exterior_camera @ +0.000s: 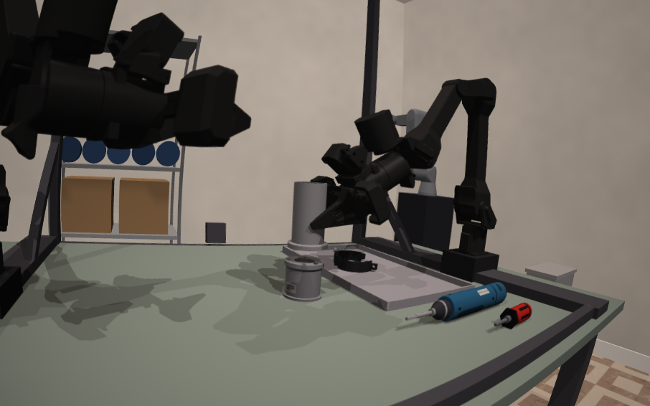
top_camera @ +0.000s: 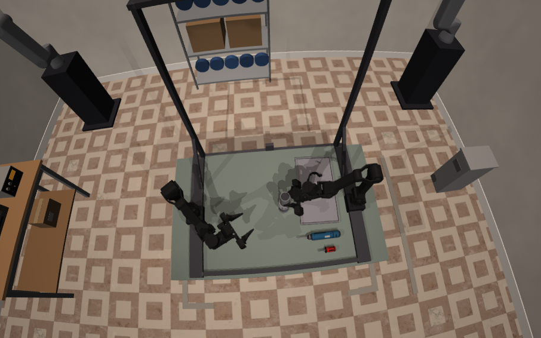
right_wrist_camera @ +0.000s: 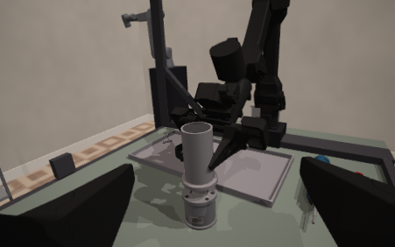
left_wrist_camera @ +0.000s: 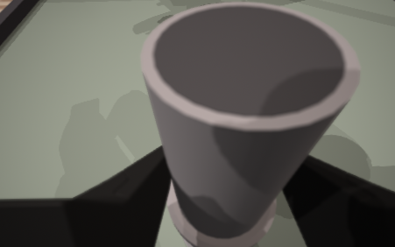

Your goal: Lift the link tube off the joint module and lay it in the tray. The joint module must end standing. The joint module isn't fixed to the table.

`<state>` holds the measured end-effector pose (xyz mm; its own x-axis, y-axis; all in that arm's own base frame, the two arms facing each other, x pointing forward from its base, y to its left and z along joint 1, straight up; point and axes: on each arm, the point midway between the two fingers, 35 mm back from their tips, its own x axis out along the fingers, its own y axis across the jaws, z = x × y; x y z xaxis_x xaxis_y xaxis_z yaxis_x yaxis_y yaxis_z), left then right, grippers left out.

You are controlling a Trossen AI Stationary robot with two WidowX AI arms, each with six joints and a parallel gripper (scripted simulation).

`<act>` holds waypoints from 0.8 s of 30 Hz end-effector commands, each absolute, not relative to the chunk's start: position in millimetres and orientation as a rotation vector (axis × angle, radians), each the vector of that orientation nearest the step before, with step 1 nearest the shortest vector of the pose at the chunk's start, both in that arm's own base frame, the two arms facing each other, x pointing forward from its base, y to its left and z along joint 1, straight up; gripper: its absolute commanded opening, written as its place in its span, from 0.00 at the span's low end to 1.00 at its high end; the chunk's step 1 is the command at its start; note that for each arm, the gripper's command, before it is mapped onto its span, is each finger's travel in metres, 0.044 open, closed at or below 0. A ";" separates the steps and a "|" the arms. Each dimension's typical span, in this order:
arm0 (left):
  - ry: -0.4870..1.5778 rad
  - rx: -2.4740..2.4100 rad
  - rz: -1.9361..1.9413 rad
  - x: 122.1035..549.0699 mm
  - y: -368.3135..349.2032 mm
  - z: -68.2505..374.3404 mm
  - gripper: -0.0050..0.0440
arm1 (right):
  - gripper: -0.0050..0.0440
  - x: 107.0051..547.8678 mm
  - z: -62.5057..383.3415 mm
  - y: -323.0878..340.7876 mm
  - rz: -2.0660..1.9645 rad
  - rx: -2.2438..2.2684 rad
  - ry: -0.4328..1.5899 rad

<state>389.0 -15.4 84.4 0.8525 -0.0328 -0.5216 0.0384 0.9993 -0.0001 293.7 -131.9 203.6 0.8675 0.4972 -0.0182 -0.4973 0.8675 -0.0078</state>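
The grey link tube (exterior_camera: 309, 211) is upright and held a little above the short grey joint module (exterior_camera: 303, 278), which stands on the green table beside the tray. My left gripper (exterior_camera: 319, 219) is shut on the tube's lower part from the tray side. In the left wrist view the tube (left_wrist_camera: 245, 114) fills the frame between the two black fingers. The grey tray (exterior_camera: 392, 277) lies flat just right of the module. My right gripper (top_camera: 240, 229) is open and empty, far from the module. The right wrist view shows the tube (right_wrist_camera: 197, 153) over the module (right_wrist_camera: 201, 210).
A black clamp ring (exterior_camera: 352, 260) lies in the tray's far end. A blue powered screwdriver (exterior_camera: 463, 300) and a small red screwdriver (exterior_camera: 514, 313) lie on the table in front of the tray. Black frame posts and a raised rim border the table.
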 end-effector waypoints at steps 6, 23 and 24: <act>0.481 0.009 -0.038 395.6 -15.1 148.3 0.53 | 1.00 293.4 208.0 -132.1 0.520 -0.022 0.010; 0.503 0.008 -0.040 363.6 -13.5 147.8 0.53 | 1.00 324.8 219.6 -127.2 0.457 0.015 0.048; 0.504 0.011 -0.040 357.4 -13.0 145.3 0.53 | 1.00 335.2 221.3 -124.4 0.435 0.029 0.066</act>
